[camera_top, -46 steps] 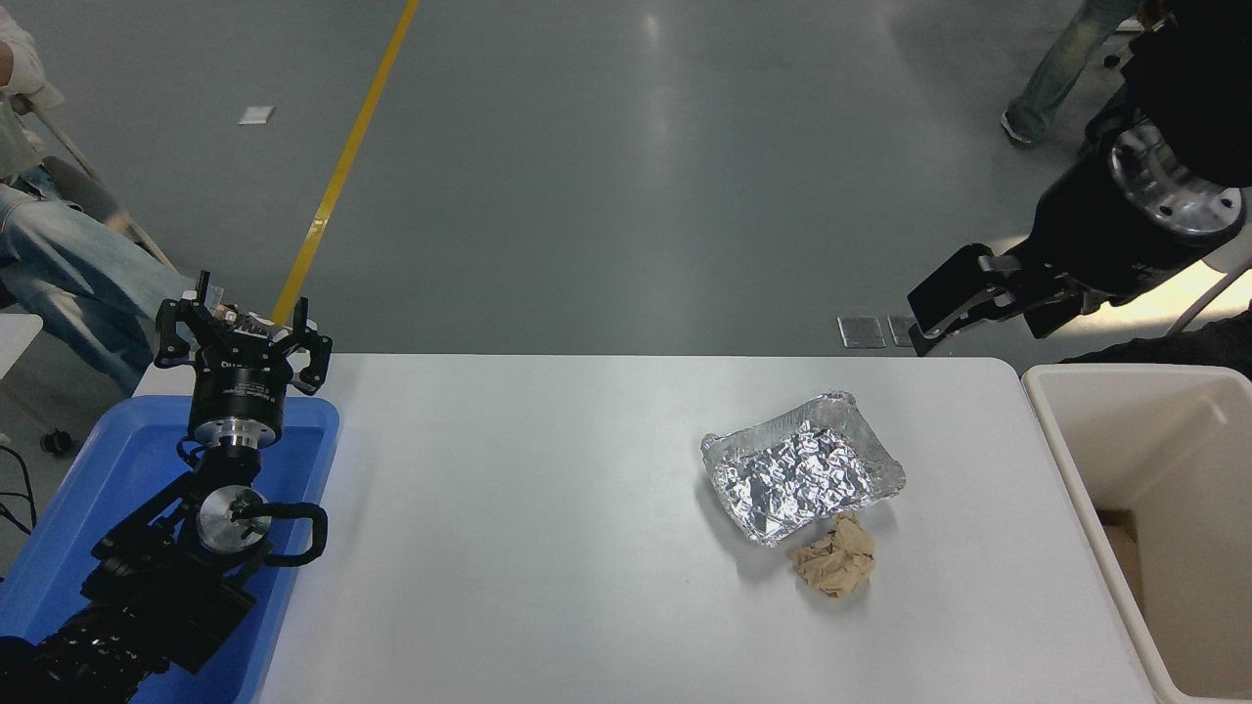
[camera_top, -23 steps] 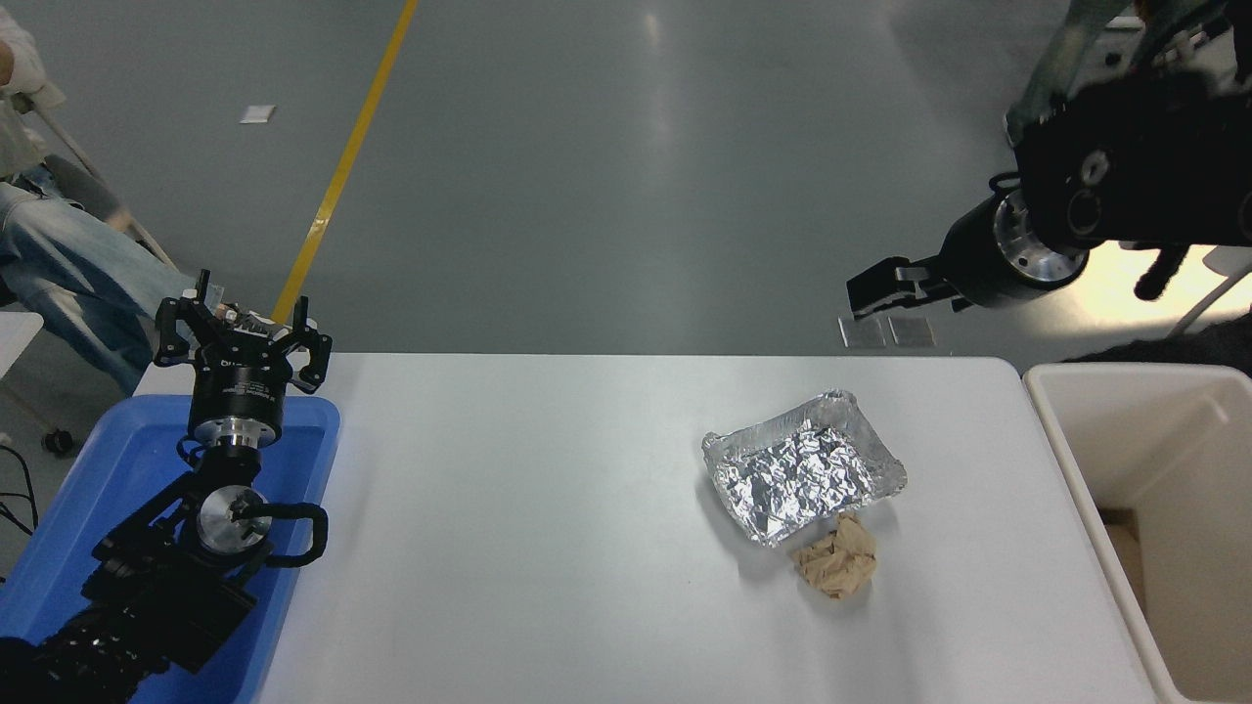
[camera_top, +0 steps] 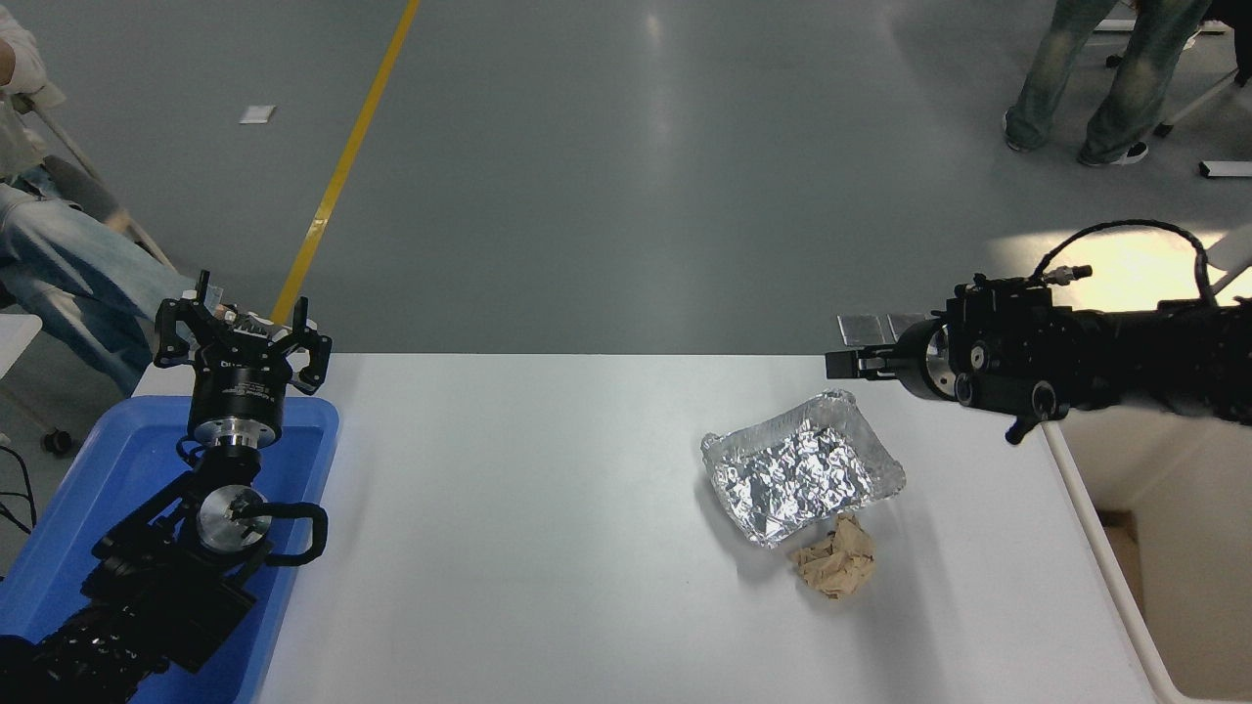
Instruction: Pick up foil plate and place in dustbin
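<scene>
Swinging in from the right edge, the right tool [camera_top: 849, 363] has dropped from high above the floor to the worktop's [camera_top: 548, 528] far edge and now points left. Whether its fingers are apart I cannot tell; it holds nothing. The plate [camera_top: 802, 467] lies untouched below and slightly left of the tool, the bin [camera_top: 1105, 548] behind it. The approach looks nearly done. The left tool [camera_top: 240, 337] is parked.

Glossy grey floor [camera_top: 606, 176], yellow line [camera_top: 342, 166]

Single head view: high, robot's side, facing forward-down over white table [camera_top: 548, 548].
</scene>
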You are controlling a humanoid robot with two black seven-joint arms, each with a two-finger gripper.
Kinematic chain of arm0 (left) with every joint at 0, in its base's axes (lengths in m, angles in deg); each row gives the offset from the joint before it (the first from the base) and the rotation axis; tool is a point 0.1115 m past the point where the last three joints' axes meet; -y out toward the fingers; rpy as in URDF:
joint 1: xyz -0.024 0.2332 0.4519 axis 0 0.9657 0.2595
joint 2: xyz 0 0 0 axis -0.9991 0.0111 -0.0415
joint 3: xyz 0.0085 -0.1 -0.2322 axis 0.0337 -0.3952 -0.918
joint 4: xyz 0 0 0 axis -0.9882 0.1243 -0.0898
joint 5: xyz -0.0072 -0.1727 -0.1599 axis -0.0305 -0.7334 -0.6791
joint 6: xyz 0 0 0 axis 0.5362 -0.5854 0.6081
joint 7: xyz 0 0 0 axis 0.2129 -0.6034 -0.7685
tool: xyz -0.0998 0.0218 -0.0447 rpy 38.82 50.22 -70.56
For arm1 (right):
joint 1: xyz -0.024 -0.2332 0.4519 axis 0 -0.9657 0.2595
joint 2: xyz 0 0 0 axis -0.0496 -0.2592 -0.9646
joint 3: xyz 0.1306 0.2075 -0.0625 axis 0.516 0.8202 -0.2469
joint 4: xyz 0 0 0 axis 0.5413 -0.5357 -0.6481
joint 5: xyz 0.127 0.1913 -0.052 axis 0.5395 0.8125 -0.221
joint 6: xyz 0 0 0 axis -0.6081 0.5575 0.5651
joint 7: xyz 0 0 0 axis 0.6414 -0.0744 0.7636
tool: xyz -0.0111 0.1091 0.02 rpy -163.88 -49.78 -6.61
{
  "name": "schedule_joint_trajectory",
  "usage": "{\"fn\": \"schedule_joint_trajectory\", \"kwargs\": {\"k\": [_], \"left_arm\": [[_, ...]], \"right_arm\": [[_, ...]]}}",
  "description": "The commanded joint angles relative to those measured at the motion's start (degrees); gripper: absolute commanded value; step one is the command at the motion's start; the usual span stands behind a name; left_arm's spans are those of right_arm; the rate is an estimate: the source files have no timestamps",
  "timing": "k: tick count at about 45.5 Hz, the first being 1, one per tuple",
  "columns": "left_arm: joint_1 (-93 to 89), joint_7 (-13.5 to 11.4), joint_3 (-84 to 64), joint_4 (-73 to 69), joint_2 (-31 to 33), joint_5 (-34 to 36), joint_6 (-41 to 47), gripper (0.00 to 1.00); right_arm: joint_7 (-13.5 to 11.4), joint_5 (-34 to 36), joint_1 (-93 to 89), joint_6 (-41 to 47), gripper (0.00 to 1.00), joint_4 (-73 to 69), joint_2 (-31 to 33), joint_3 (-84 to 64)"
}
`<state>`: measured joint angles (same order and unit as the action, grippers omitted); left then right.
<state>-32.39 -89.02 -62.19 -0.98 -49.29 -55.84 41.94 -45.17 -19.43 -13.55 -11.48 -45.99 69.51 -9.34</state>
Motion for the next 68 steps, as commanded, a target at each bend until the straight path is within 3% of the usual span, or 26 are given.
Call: {"fn": "schedule_joint_trajectory", "kwargs": {"k": [1,24,33,45,51,68], "left_arm": [[-0.04,0.00,0.00,0.00,0.00,-0.10,0.00,0.99],[-0.04,0.00,0.00,0.00,0.00,-0.09,0.00,0.99],[-0.04,0.00,0.00,0.00,0.00,-0.01,0.00,0.99],[-0.04,0.00,0.00,0.00,0.00,-0.01,0.00,0.99],[-0.04,0.00,0.00,0.00,0.00,-0.01,0.00,0.99],[-0.04,0.09,0.00,0.00,0.00,-0.01,0.00,0.99]], "right_arm": [[0.03,-1.76,-11.55,-4.55,1.00,9.39,-3.59,3.16],[-0.15,-2.46,-17.01,-5.16,0.96,15.55,-5.88,5.27],[-0.15,-2.46,-17.62,-5.25,0.64,16.61,-6.49,5.53],[-0.94,-2.38,-17.71,-5.07,0.45,16.61,-6.58,5.54],[-1.12,-2.46,-17.27,-4.20,0.00,16.26,-7.28,5.36],[-1.12,-0.97,-3.75,-3.84,0.00,4.05,-4.57,-4.75]]}}
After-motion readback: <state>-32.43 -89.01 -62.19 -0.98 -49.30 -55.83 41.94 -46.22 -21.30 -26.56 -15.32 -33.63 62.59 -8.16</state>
